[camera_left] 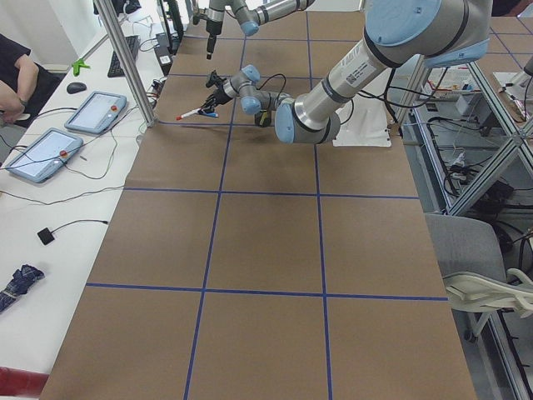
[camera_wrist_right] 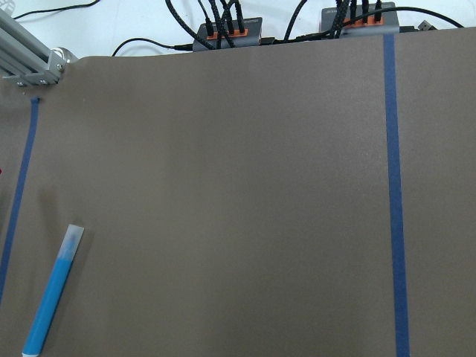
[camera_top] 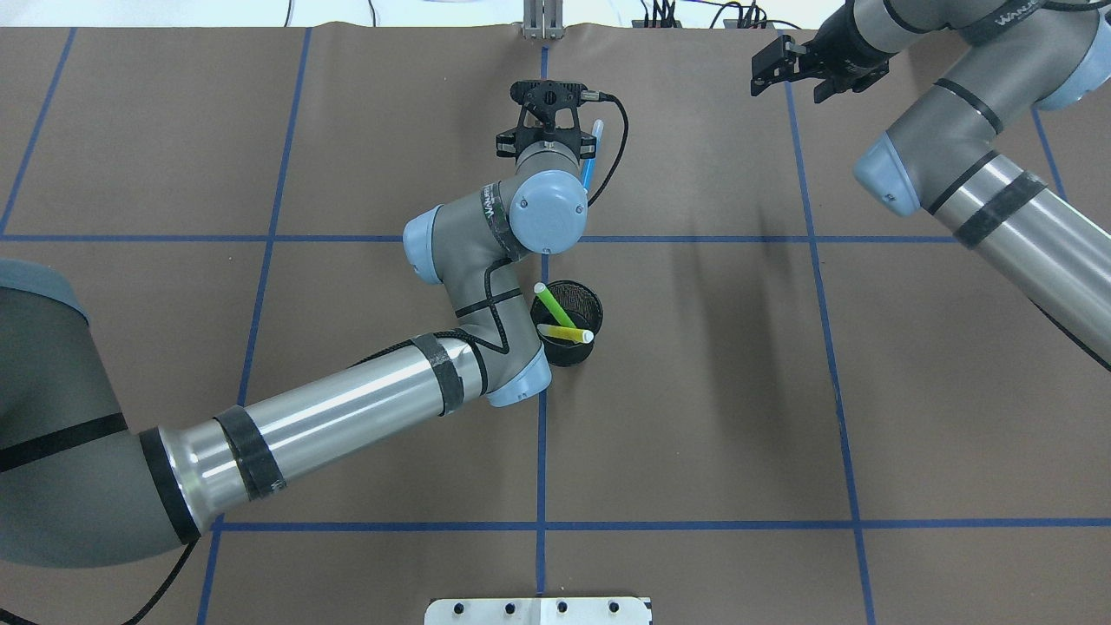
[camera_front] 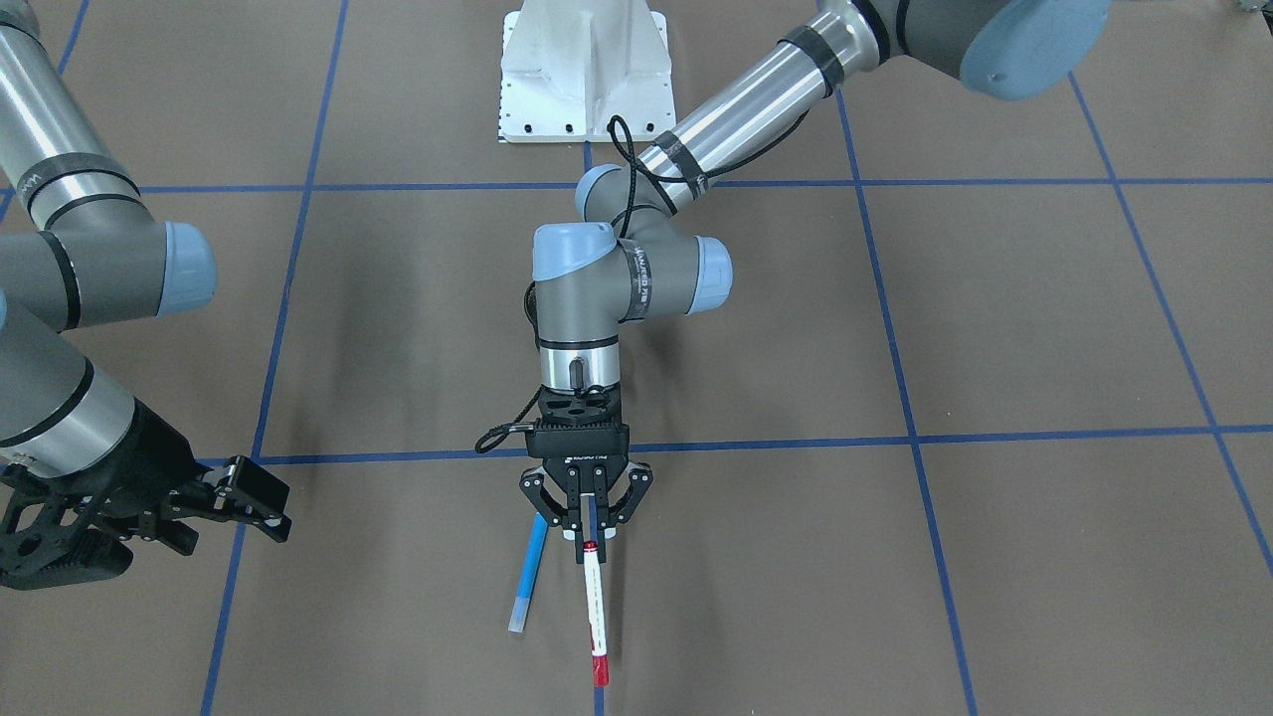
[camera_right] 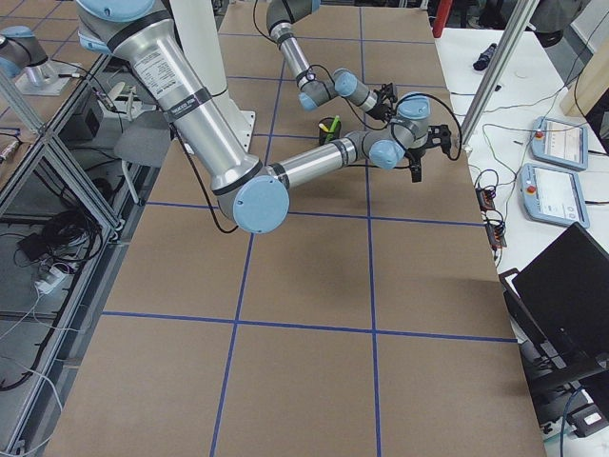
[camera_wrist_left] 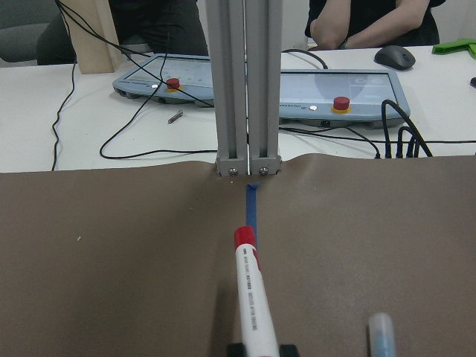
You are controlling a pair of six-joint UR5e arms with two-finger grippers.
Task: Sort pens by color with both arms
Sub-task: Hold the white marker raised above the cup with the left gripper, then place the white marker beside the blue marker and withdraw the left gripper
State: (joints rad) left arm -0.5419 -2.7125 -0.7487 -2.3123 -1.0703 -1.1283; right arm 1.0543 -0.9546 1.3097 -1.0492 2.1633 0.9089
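Observation:
My left gripper (camera_front: 589, 525) is shut on the white-barrelled pen with red ends (camera_front: 595, 605) and holds it low over the table, pointing at the far edge. The pen also shows in the left wrist view (camera_wrist_left: 251, 297). The blue pen (camera_front: 528, 572) lies flat on the table just beside it, and shows in the right wrist view (camera_wrist_right: 53, 290). The light green pen (camera_top: 550, 305) and the yellow pen (camera_top: 562, 333) stand in the black wire-mesh cup (camera_top: 580, 349), beside my left forearm. My right gripper (camera_front: 273, 512) is open and empty, off to the side of the blue pen.
An aluminium post (camera_wrist_left: 247, 82) stands at the table's far edge in line with the held pen. Control tablets (camera_wrist_left: 349, 85) and cables lie on the white bench beyond. The white pedestal base (camera_front: 585, 75) is at the robot's side. Blue tape lines cross the brown table.

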